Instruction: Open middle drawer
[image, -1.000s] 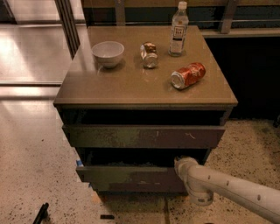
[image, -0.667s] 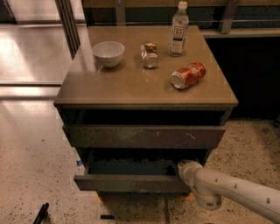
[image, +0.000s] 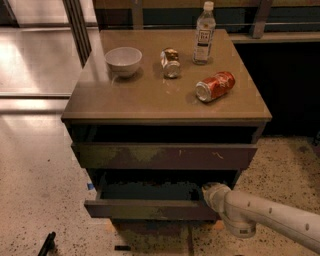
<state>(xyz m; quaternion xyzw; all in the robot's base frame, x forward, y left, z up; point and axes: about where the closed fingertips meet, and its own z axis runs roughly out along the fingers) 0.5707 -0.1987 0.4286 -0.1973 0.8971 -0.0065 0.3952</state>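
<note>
The middle drawer (image: 150, 209) is the low, plain dark brown front of the wooden cabinet (image: 150, 102). It stands pulled out toward the camera, and its flat dark inside (image: 150, 191) shows. My gripper (image: 211, 193) is at the drawer's right end, at its top edge, on the end of the pale arm (image: 270, 217) that comes in from the lower right. Above the drawer is a taller front with pale scratch marks (image: 165, 156), pulled out slightly.
On the cabinet top stand a white bowl (image: 123, 60), a small can on its side (image: 171, 63), a clear water bottle (image: 202, 34) and a red can on its side (image: 215, 86). A dark object (image: 47, 244) lies on the speckled floor at the lower left.
The middle drawer has slid further out toward the camera, showing more of its inside. My gripper and arm have moved back with it.
</note>
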